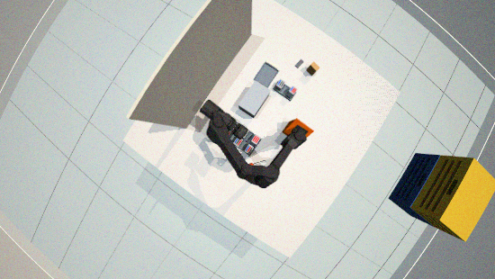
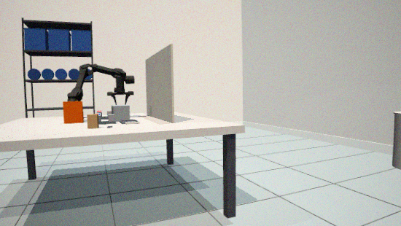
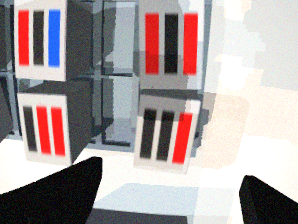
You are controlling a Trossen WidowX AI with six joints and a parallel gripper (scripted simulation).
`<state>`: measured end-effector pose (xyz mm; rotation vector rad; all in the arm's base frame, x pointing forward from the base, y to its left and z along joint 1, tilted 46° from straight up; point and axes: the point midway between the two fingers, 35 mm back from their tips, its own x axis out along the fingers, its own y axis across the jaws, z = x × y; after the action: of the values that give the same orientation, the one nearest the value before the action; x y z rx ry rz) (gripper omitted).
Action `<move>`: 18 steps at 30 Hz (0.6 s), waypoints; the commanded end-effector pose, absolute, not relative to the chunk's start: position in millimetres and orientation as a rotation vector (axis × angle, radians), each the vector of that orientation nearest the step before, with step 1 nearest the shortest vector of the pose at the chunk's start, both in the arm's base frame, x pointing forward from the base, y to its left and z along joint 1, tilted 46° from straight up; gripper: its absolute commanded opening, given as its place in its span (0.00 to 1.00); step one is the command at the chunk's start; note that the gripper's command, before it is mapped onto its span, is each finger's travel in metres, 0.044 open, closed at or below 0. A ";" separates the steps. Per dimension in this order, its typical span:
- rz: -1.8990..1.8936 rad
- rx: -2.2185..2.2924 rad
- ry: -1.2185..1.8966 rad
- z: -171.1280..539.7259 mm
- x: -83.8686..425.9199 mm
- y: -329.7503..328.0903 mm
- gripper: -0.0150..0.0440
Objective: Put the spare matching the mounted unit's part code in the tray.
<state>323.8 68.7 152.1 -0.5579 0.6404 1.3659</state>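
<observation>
My gripper is open and empty, fingers pointing down, with the spares' rack just ahead of the fingertips in the wrist view. Four striped spares show there: a red-black-blue spare, a red-black-red spare, a black-red-red spare and a black-black-red spare, nearest between the fingers. The grey box-shaped unit stands beside the arm's hand; its printed back code is not readable now. The grey tray lies beyond it and looks empty.
A tall grey panel stands beside the arm. A small dark rack with striped blocks and a brown block are near the tray. The arm's orange base is on the table.
</observation>
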 end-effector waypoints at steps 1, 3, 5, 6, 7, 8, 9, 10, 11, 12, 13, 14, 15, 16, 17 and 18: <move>1.370 -0.551 0.643 146.7 323.8 74.2 0.76; 1.370 -0.552 0.643 144.4 324.3 76.4 0.76; 1.370 -0.552 0.643 142.1 324.8 78.6 0.76; 1.370 -0.552 0.643 140.9 325.1 79.7 0.76; 1.370 -0.552 0.643 139.8 325.3 80.9 0.76; 1.370 -0.552 0.643 138.6 325.6 82.0 0.76; 1.370 -0.552 0.643 137.4 325.8 83.2 0.76; 1.370 -0.552 0.643 136.2 326.0 84.3 0.76; 1.370 -0.552 0.643 135.1 326.2 85.5 0.76; 1.370 -0.552 0.643 133.9 326.4 86.7 0.76; 1.370 -0.553 0.643 132.7 326.6 87.8 0.76; 1.369 -0.553 0.643 131.6 326.8 89.0 0.76; 1.369 -0.553 0.643 130.4 327.0 90.2 0.76; 1.369 -0.553 0.643 129.3 327.1 91.3 0.76; 1.369 -0.552 0.643 128.1 327.3 92.5 0.76; 1.369 -0.552 0.643 127.0 327.4 93.7 0.76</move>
<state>328.0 89.4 132.0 -0.5568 0.6381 1.3675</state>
